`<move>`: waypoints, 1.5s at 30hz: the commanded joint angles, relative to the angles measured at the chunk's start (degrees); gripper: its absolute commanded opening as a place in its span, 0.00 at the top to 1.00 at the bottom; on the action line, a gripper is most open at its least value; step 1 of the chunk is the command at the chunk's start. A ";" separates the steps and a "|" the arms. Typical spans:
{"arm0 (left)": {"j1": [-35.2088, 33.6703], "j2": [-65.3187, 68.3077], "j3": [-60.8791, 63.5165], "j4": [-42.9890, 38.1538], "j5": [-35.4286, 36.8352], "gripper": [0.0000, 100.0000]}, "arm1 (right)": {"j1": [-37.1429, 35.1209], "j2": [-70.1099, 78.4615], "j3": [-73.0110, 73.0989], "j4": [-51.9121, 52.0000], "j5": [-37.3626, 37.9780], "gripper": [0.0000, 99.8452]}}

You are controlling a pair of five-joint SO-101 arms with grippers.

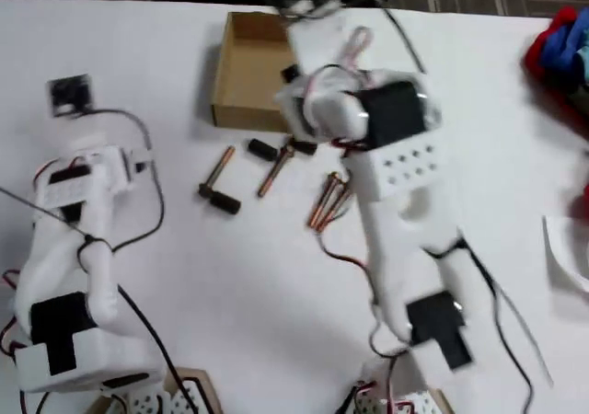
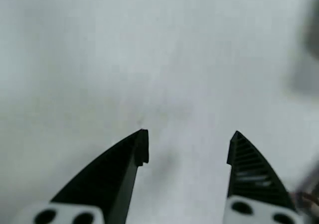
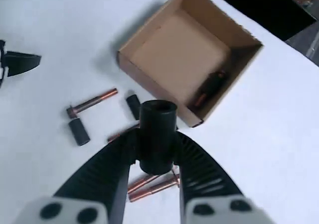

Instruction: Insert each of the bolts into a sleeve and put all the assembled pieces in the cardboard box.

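**High view.** The cardboard box (image 1: 244, 115) sits at upper centre on the white worktop (image 1: 230, 304). Below it lie four bare bolts. They are a leftmost bolt (image 1: 221, 168), a middle bolt (image 1: 275, 171) and a pair of bolts (image 1: 328, 201) touching side by side. A loose sleeve (image 1: 262, 149) lies between the leftmost and middle bolts. A second loose sleeve (image 1: 225, 203) lies just beside the leftmost bolt's head. The right arm's wrist is over the box's lower right corner. The left arm stands at the frame's left, well apart from the parts.

**Left wrist view.** The left tool (image 2: 188, 137) is spread wide and empty over bare worktop.

**Right wrist view.** The right tool (image 3: 157, 147) clamps a held sleeve (image 3: 158, 117) upright, with its open bore facing the camera. It sits above the loose parts, with the box beyond it at upper centre. One assembled piece (image 3: 209, 87) lies inside the box against its right-hand wall.

**Assessment.**
- The step in hand appears to be mating a bolt with the held sleeve.
- The sleeve's bore stands vertical while every bolt lies flat. Any bolt must therefore be lifted and turned end-on to the bore.
- In the high view the leftmost bolt runs from upper right to lower left, head at the lower end.
- That bolt is the one nearest the free left arm, so it is the likely candidate.
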 commanded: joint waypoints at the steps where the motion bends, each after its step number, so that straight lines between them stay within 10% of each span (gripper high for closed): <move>1: 5.80 -0.18 -6.81 8.97 -2.55 0.73 | 5.49 -8.48 17.49 -12.62 0.79 0.98; 12: 17.49 2.90 -12.70 18.29 0.18 0.73 | 13.41 -22.46 54.15 -34.42 1.14 0.98; 29: 18.46 40.70 -50.33 43.34 -0.09 0.73 | 14.64 -35.12 65.49 -35.38 1.14 0.98; 35: 18.20 48.09 -61.49 50.55 -6.95 0.99 | 14.64 -37.05 67.34 -35.30 1.14 0.98; 45: 12.13 49.67 -74.07 69.63 -41.67 0.97 | 14.64 -37.14 67.69 -35.30 1.14 0.98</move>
